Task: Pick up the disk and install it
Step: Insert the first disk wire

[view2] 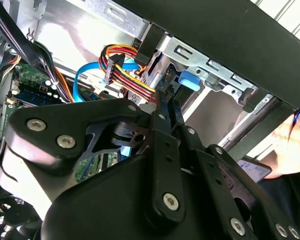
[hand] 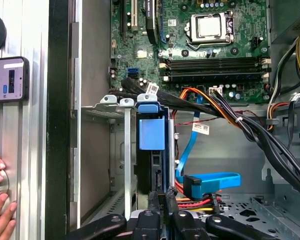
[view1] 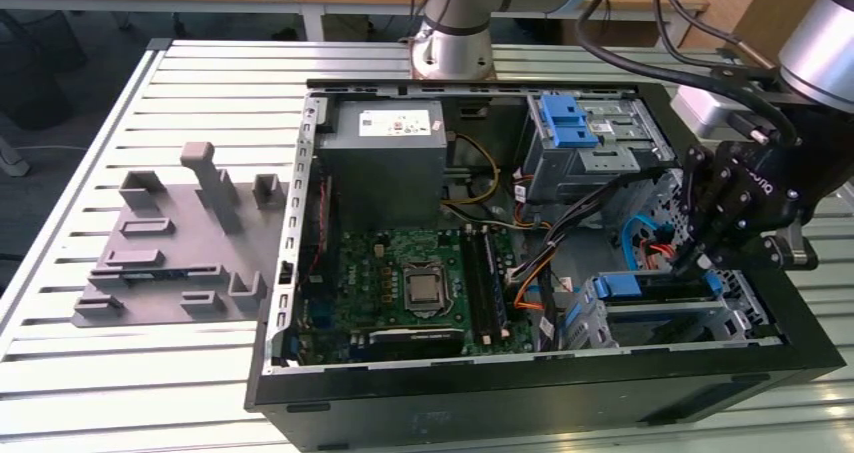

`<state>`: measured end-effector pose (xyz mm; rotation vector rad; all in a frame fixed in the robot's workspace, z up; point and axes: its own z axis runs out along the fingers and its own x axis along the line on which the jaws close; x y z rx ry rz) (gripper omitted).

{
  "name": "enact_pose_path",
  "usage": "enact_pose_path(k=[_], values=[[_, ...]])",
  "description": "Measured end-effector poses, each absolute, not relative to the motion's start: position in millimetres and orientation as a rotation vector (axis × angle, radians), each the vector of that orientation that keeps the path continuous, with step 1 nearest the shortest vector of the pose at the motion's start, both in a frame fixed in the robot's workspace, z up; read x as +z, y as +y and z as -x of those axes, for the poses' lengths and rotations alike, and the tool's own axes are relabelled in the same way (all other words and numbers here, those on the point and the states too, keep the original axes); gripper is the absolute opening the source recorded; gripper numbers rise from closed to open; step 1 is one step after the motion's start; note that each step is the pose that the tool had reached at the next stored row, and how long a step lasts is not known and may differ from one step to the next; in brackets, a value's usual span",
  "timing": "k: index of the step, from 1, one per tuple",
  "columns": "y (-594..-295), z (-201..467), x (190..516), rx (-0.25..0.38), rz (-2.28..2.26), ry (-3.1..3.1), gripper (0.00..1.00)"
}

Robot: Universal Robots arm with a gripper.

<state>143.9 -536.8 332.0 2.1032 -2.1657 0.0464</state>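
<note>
The disk [view1: 654,289], dark-edged with a blue plastic bracket, sits on edge in the silver drive cage [view1: 727,318] at the front corner of the open computer case, on the exterior view's right. The first wrist view shows its blue bracket tab [hand: 152,131] and the narrow dark body [hand: 145,170] between the cage's rails. My gripper [view1: 690,266] hangs over the disk's cable end, its fingers [hand: 153,201] pressed together with their tips at that end. In the second wrist view the closed fingertips [view2: 165,107] point just left of the blue tab [view2: 190,81].
Red, yellow and orange cables [view2: 125,70] and a blue data cable [hand: 210,181] run close beside the gripper. Farther in are the motherboard [view1: 414,283], the grey power supply [view1: 387,138] and an upper cage with a blue latch [view1: 574,123]. A grey fixture [view1: 174,243] lies on the table. A person's hand [view2: 290,145] rests outside the case.
</note>
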Motion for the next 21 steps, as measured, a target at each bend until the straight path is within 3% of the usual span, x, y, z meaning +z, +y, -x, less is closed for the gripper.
enact_pose_path(k=[18,20,21], values=[[-536.9,-143.9,326.9,0.045,-2.104,-2.166,0.16],[-537.0,-143.9,326.7,0.045,-2.104,-2.166,0.18],[-537.0,-143.9,326.8,0.045,-2.104,-2.166,0.24]])
